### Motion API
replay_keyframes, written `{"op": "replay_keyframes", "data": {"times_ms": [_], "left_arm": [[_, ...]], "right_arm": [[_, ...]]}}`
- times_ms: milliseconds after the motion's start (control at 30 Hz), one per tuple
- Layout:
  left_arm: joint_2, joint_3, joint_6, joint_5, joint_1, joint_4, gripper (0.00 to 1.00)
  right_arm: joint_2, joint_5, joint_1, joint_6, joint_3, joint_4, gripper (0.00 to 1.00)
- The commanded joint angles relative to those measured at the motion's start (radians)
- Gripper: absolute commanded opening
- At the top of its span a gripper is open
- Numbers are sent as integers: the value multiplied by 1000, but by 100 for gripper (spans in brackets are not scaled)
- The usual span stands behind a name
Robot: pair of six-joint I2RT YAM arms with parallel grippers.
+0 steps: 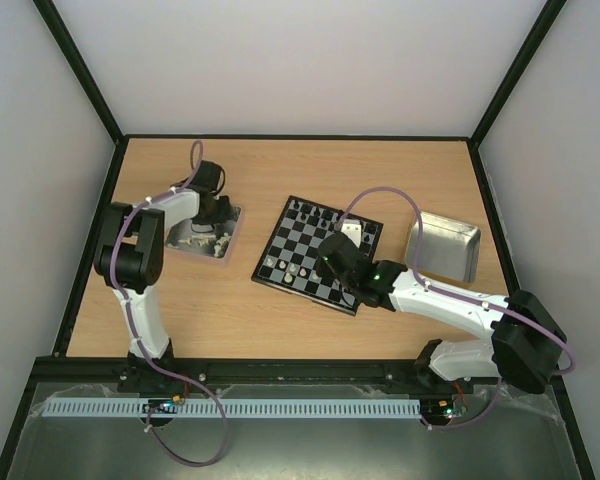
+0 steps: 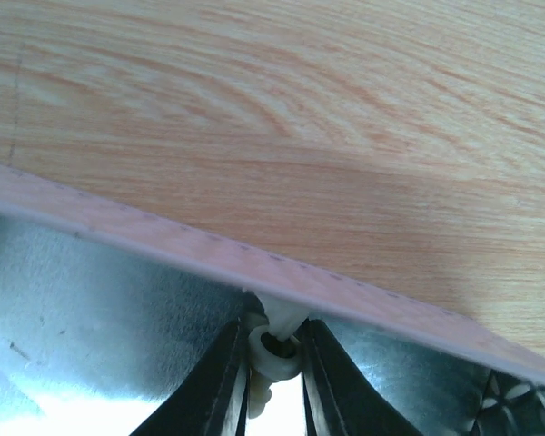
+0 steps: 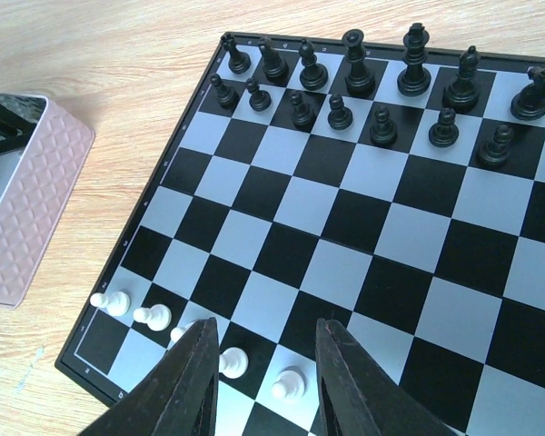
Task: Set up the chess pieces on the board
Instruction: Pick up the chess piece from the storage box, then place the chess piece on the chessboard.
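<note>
Wood tabletop [image 1: 180, 320]: left end effector [image 2: 271, 341] pinches 1 cream-white piece [image 2: 276, 356] in metal tray [image 2: 91, 309]; board [image 1: 310, 250] lies to its right. Right end effector [image 3: 263, 363] hangs open over white pawns [image 3: 233, 363].

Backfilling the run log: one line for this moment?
left gripper: shut on white piece in metal tray | right gripper: open above board, white side | black pieces on far rows

bright, even light keeps the board [image 3: 345, 227] crisp with soft shadows, while the metal tray [image 2: 91, 300] glares white, blurred.
</note>
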Motion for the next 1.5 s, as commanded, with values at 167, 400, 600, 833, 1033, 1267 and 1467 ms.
{"op": "replay_keyframes", "data": {"times_ms": [167, 400, 600, 833, 1033, 1267, 1467], "left_arm": [[-181, -105, -150, 43, -3, -17, 13], [-399, -244, -325, 187, -4, 38, 13], [-576, -437, -634, 440, -48, 262, 13], [-616, -536, -991, 555, -165, 485, 12], [-628, -602, -1278, 576, -259, 668, 12], [-641, -615, -1435, 569, -341, 759, 12], [-656, -627, -1488, 561, -361, 790, 12]], "right_arm": [[-27, -61, 6, -9, -35, 106, 29], [-25, -169, 6, -32, -44, 236, 29], [-17, -259, 7, -33, -59, 384, 30], [-9, -308, 7, -15, -87, 491, 37], [-12, -316, 6, 10, -121, 562, 44], [-5, -311, 6, 29, -125, 572, 45], [-5, -271, 6, 57, -126, 574, 36]]}}
